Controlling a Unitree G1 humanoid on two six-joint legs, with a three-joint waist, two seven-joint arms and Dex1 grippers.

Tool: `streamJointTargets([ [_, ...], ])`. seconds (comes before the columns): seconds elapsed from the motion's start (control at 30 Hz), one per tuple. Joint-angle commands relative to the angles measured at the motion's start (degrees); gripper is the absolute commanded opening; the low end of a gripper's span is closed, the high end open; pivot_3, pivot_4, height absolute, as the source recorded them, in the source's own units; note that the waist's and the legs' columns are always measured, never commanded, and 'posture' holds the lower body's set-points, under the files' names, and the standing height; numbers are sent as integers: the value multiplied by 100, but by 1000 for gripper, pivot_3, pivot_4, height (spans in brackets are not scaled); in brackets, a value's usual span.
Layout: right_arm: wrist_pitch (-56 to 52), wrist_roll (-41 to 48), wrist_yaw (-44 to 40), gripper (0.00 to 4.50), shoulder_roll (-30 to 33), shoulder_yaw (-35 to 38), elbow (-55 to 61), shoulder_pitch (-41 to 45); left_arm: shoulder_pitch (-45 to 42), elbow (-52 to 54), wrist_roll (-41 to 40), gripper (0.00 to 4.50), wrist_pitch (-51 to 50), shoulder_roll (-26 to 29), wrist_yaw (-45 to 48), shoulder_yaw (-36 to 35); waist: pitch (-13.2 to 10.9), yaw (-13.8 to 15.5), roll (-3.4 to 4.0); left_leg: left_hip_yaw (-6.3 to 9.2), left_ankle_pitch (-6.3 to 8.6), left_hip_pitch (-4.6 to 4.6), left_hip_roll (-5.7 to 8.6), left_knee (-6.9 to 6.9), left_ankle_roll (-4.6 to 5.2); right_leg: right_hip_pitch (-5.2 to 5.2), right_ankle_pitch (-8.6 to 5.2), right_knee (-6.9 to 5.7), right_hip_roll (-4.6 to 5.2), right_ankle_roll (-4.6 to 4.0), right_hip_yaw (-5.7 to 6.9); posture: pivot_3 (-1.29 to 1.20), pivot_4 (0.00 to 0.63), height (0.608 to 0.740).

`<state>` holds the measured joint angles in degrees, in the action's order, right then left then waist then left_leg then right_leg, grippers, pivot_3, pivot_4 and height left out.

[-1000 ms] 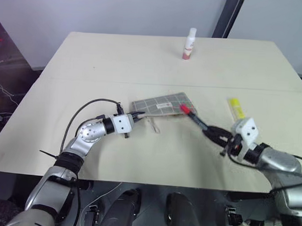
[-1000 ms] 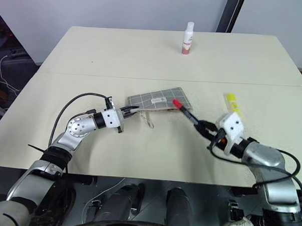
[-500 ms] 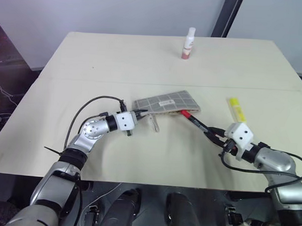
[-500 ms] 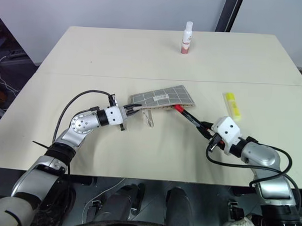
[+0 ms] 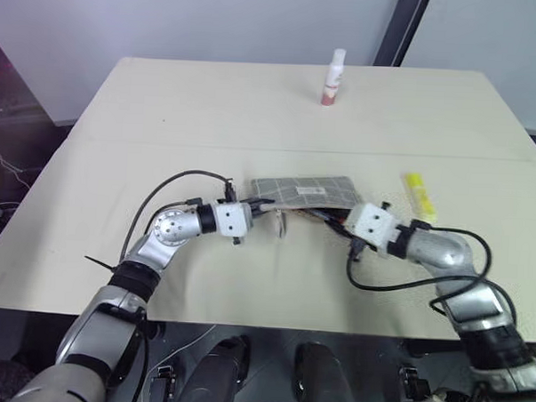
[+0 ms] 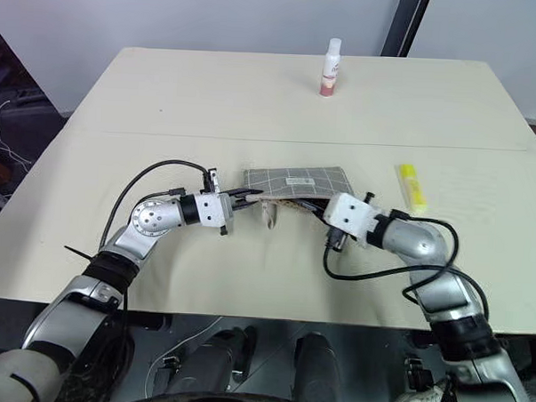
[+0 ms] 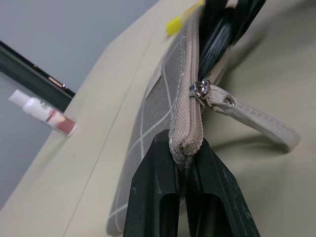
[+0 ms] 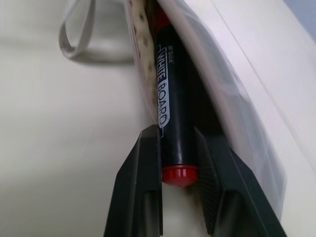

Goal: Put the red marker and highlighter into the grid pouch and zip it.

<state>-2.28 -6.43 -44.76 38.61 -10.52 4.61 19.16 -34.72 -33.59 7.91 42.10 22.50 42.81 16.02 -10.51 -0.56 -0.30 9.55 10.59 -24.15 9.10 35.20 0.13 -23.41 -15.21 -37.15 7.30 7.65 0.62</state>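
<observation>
My left pincer [image 7: 185,197] clamps the grid pouch [image 5: 306,190] by its left zipper end, mid-surface | my right pincer [image 8: 178,170] grips the red marker [image 8: 173,123], its front end inside the pouch's open near edge | highlighter [image 5: 419,195] lies right of the pouch, apart | white bottle [image 5: 334,78] stands at far edge

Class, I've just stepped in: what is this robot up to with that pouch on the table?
The left tool is pinching the end of the grid pouch by its zipper, holding it in place. The right tool grips the red marker and is pushing it into the pouch's open mouth. The highlighter lies on the table to the right of the pouch, not yet packed. A white bottle stands at the far side.
</observation>
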Motion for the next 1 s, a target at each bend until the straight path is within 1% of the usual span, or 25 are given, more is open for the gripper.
streamJointTargets([
  [0.03, 365, -420, 188, 387, -104, -234, -185, 365, -126, 242, -267, 0, 55, 12, 181, -33, 0, 8, 0, 1, 0, 0, 1, 0, 0, 0, 0, 0, 0, 0, 0, 0, 150, 740],
  [0.13, 669, -543, 185, 387, -206, -430, -336, 481, -112, 256, -291, 0, 45, 26, 199, -71, 0, 4, 0, 2, 0, -2, 2, -2, 0, -1, 0, 0, 0, 0, 0, 0, 150, 740],
  [0.2, 582, -297, 37, 387, -289, -381, -286, 416, -92, 269, -297, 0, 12, 39, 185, -103, 0, 1, 0, 3, 0, -2, 2, -3, 0, -2, 0, 0, -1, 0, 0, 0, 150, 740],
  [0.27, 630, -328, 93, 1427, -243, -293, -256, 324, -62, 275, -283, 0, 0, 71, 158, -129, 0, -1, 0, 3, 0, -2, 2, -3, 0, -2, 1, -1, -2, 0, -1, 0, 150, 740],
  [0.3, 602, -227, 103, 1743, -207, -161, -160, 219, -44, 265, -266, 0, -5, 92, 138, -140, 0, 2, 0, 4, 0, -2, 2, -2, 0, -2, 1, -1, -2, 0, -1, 0, 150, 740],
  [0.33, 526, -92, 103, 2280, -187, -20, -40, 111, -30, 260, -255, 0, -7, 107, 124, -146, 0, 3, 0, 4, 0, -2, 2, -2, 0, -2, 1, -1, -2, -1, -2, 0, 150, 740],
  [0.43, -180, 723, -20, 3682, -208, 555, 568, -306, 9, 250, -243, 0, -4, 147, 95, -167, 0, 14, 0, 7, 0, -2, 2, -2, 0, -1, 0, -1, -3, -1, -7, 0, 150, 740],
  [0.47, -511, 1161, -56, 4174, -210, 863, 931, -567, 24, 215, -219, 0, 10, 174, 58, -180, 0, 16, 0, 7, 0, -2, 2, -2, 0, -2, 1, -1, -3, -1, -8, 0, 150, 740],
  [0.57, -1196, 2181, -153, 4174, -181, 1572, 1871, -1348, 53, 95, -176, 0, 20, 248, -54, -240, 0, 37, 0, 7, 0, -4, 1, -4, 0, -4, 0, -1, -4, -1, -12, 0, 150, 740],
  [0.6, -1313, 2320, -158, 4174, -164, 1660, 2025, -1466, 59, 87, -178, 0, 17, 259, -66, -251, 0, 31, 0, 8, 1, -3, -1, -4, 1, -3, 0, -1, -5, -1, -12, 0, 150, 740],
  [0.67, -1690, 2641, -38, 4174, -142, 2127, 2391, -2010, 63, 33, -165, 0, 35, 296, -96, -272, 0, 20, 0, 6, 1, -2, -1, -4, 1, -5, 0, -1, -7, -1, -16, 0, 150, 740],
  [0.73, -2064, 2780, 269, 4174, -159, 2520, 2399, -2137, 65, 6, -150, 0, 57, 306, -122, -271, 0, 20, 0, 6, 1, -3, -2, -2, 0, -2, 0, 0, -6, -1, -16, 0, 150, 740],
  [0.77, -2162, 2788, 372, 4174, -148, 2587, 2370, -2107, 64, 1, -148, 0, 63, 307, -131, -264, 0, 7, 0, 5, 1, -2, -2, 2, 0, -2, 0, 0, -6, -1, -18, 0, 150, 740],
  [0.8, -2209, 2585, 664, 4174, -163, 2643, 2150, -1956, 66, 0, -148, 0, 59, 293, -145, -254, 0, -7, 0, 2, 1, -2, -1, 3, 0, -3, 3, 0, -7, -5, -21, 0, 150, 740],
  [0.9, -2430, 1947, 1693, 4174, -265, 2726, 1265, -1409, 55, 0, -119, 0, 51, 232, -170, -204, 0, -7, 0, -4, 4, 6, -1, 4, -5, -2, 13, 2, -6, -20, -24, 0, 150, 740],
  [1.0, -2887, 1633, 2373, 4174, -341, 2681, 350, -840, 45, 20, -100, 0, 37, 192, -167, -177, 0, 11, 1, -2, 3, 11, -3, 2, -6, 0, 18, 0, -7, -26, -24, 0, 150, 740],
])
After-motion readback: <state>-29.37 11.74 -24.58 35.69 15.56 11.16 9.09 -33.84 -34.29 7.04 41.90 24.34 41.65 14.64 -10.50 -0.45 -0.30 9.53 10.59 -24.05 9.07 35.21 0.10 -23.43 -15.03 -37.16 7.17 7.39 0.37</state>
